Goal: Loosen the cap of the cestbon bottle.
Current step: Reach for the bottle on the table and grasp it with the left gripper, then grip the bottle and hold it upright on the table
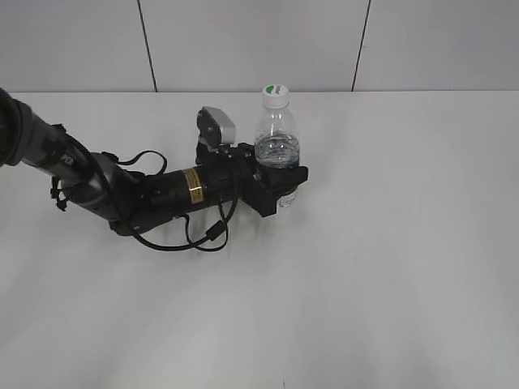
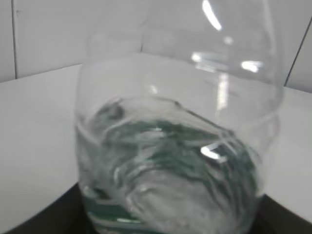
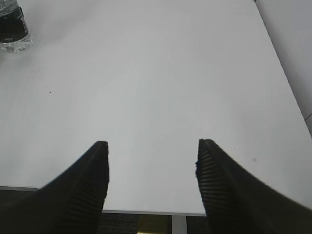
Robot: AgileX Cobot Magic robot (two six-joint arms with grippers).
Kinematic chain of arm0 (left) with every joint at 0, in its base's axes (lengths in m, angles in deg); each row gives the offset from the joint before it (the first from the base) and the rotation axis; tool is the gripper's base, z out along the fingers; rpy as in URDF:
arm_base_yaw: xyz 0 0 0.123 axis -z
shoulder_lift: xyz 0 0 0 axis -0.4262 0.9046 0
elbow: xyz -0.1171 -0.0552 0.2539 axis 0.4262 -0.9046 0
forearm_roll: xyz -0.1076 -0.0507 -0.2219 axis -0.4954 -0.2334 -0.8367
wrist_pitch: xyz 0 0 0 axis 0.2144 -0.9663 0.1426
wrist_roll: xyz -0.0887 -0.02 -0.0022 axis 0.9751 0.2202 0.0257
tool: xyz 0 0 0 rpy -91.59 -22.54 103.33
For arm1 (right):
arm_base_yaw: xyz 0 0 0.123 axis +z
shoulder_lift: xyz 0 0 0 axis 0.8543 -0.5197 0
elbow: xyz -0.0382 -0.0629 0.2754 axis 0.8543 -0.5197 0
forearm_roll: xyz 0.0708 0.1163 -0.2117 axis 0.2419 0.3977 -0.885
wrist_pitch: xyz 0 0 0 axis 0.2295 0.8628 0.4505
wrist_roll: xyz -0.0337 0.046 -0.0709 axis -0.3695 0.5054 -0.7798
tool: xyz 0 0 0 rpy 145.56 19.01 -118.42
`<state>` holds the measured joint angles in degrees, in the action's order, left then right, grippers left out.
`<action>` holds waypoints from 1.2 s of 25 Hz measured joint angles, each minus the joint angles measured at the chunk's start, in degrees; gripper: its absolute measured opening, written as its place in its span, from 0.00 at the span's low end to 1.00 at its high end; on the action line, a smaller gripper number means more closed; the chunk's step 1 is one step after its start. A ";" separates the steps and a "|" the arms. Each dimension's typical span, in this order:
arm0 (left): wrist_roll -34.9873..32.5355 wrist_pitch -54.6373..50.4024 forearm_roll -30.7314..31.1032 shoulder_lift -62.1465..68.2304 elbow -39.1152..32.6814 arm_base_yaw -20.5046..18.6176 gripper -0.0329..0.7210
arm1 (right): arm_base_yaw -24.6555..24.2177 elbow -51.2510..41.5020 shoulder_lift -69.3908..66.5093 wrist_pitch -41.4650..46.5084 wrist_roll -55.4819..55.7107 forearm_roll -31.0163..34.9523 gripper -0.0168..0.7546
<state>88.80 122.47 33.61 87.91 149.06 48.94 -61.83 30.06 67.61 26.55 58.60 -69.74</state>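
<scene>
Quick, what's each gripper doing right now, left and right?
Left gripper: fingers around the cestbon bottle; whether it grips firmly cannot be told.
Right gripper: open, holding nothing, over the table.

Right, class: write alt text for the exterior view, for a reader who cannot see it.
A small clear water bottle with a white cap stands upright on a white table, the left end effector around its lower body. The black arm reaches in from the left; no other arm shows.

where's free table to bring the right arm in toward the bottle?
Bare table right of and in front of the cestbon bottle, out to the near edge under the open right gripper. Crowded left of the bottle: left gripper around its lower body, arm and cables.
</scene>
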 joint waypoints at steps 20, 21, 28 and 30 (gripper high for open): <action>-5.42 0.91 12.26 -13.06 -15.91 -4.98 0.58 | 0.00 0.00 0.00 0.00 0.00 0.00 0.60; -5.42 0.98 12.08 -13.21 -16.42 -4.98 0.58 | 0.00 0.00 0.00 0.00 0.00 0.00 0.60; -5.42 0.83 8.94 -13.26 -17.22 -1.74 0.58 | 0.00 0.00 0.00 0.00 0.00 0.00 0.60; -5.42 0.83 8.15 -13.26 -17.22 -0.75 0.58 | 0.00 0.00 0.00 0.00 0.00 0.00 0.60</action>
<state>83.38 123.30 41.76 74.65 131.84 48.19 -61.83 30.06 67.61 26.55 58.60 -69.74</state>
